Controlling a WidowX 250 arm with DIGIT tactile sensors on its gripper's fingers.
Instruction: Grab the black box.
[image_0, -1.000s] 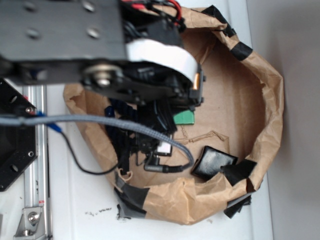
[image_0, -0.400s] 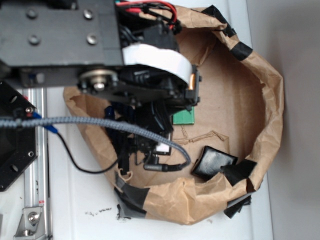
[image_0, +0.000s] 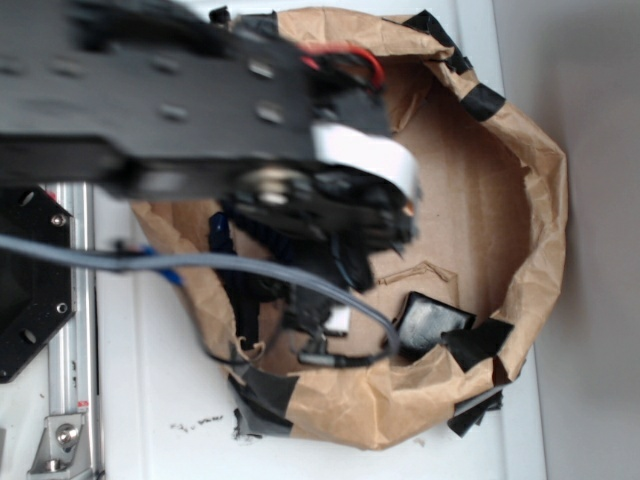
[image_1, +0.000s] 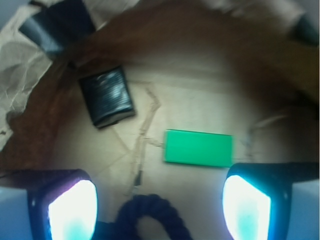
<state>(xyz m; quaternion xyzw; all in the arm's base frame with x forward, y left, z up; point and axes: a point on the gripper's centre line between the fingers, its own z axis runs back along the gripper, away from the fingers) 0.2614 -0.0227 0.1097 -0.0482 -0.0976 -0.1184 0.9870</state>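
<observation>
Wrist view: gripper (image_1: 160, 200) wide open, a dark braided cable between the two fingers (image_1: 70, 210), which sit at the lower left and lower right corners of the frame. Black box (image_1: 107, 96) lies flat on the brown paper floor at about 10 o'clock from frame centre, slightly rotated, well apart from both fingers and untouched. Green block (image_1: 199, 148) lies flat at about 4 o'clock from the box, near but not touching it, just above the right finger. A dark braided cable (image_1: 150, 212) loops at the bottom centre.

Exterior view: arm (image_0: 200, 110) blurred, covering the upper left of the paper bag (image_0: 540, 200). Box (image_0: 432, 324) visible at the lower right inside the bag, beside black tape (image_0: 478, 342) on the rim.
</observation>
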